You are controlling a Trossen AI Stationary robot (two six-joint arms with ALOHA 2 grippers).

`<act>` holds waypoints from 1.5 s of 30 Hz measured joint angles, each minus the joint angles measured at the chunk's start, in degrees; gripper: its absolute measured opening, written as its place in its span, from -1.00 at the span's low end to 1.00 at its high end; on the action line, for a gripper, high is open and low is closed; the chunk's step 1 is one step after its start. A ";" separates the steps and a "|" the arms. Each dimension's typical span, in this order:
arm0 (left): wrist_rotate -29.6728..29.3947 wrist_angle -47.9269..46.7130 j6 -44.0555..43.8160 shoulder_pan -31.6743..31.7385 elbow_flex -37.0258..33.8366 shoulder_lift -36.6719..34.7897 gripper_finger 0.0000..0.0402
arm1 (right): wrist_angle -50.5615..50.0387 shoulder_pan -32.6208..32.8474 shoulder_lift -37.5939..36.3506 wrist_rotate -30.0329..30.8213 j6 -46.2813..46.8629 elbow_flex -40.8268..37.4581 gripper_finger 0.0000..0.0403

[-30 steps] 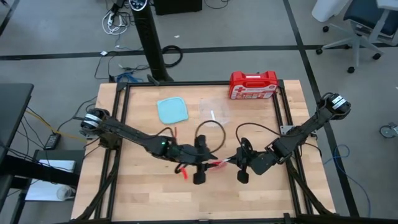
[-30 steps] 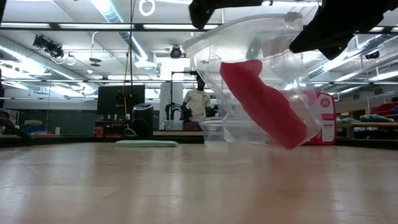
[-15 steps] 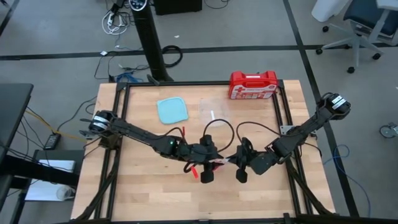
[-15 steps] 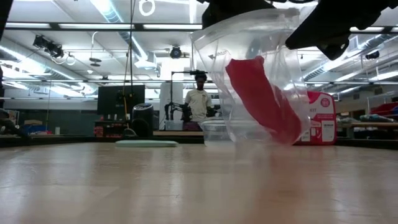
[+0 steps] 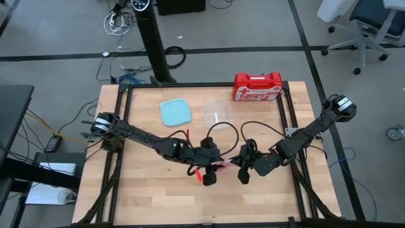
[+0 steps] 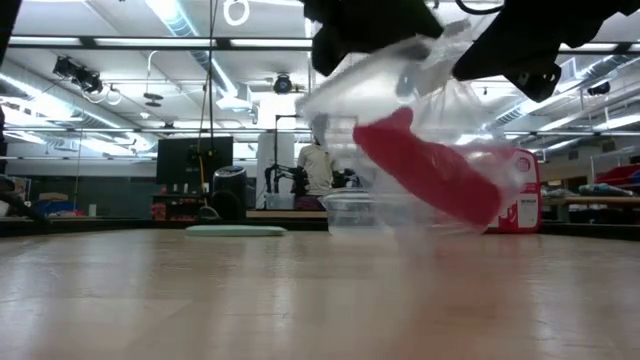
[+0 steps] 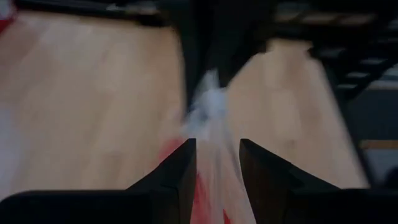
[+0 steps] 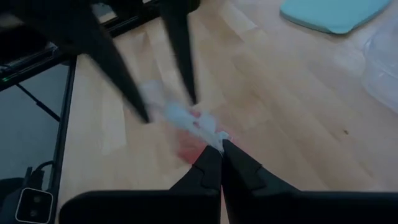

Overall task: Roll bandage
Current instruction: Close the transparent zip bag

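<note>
A bright red bandage [image 6: 425,170] lies slanted inside a clear plastic bag [image 6: 400,130] that hangs between my two grippers above the middle of the table. My left gripper [image 5: 211,171] is at the bag's left upper edge and my right gripper [image 5: 242,168] is at its right upper edge. Only the right one is shut on the bag; the left one is part open. The bandage also shows red in the left wrist view [image 7: 208,202] and in the right wrist view [image 8: 189,146]. In the low view the left gripper [image 6: 370,25] is at the upper left and the right gripper [image 6: 520,55] at the upper right. My left gripper has the bag's crumpled upper edge [image 7: 208,118] between its two fingers, which come slanting from above and the table's left. The bag hangs below it, clear of the table. My right gripper pinches the bag's opposite upper edge [image 8: 208,134] between its fingertips, coming slanting from above and the table's right. The plastic between the two grippers is slack and creased.
A pale blue lid [image 5: 176,112] and a clear container [image 5: 218,111] lie at the far middle of the table. A red first-aid case [image 5: 257,86] stands at the far right edge. A person [image 6: 318,165] stands in the room behind the table.
My left gripper has come down a little. The bag, which hung tall and open, has slackened and crumpled between my grippers. The bandage inside has tipped from steep to a flatter slant.
</note>
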 joint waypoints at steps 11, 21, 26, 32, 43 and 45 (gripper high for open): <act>-3.49 -2.58 3.70 0.60 0.00 0.00 -0.55 | 1.40 0.39 0.00 -0.35 -1.44 0.00 -1.00; -2.02 -3.03 7.38 0.60 0.00 0.00 -0.97 | 2.24 0.58 0.00 -3.21 -7.22 0.00 -0.86; -1.96 -3.49 7.32 0.60 0.00 0.00 -0.99 | 2.57 0.81 0.00 -0.85 -8.60 0.00 -0.60; -1.45 -3.17 7.25 0.60 0.00 0.00 -0.99 | 3.63 0.36 0.00 -0.57 -8.72 0.00 -0.36; -0.39 -2.04 7.31 0.60 -0.02 0.00 -1.00 | 6.33 -3.11 -0.02 -3.91 -13.28 0.00 -0.66; 0.03 -1.98 7.31 0.60 -0.02 0.00 -1.00 | 6.32 -3.10 -0.02 -4.47 -14.04 0.00 -0.86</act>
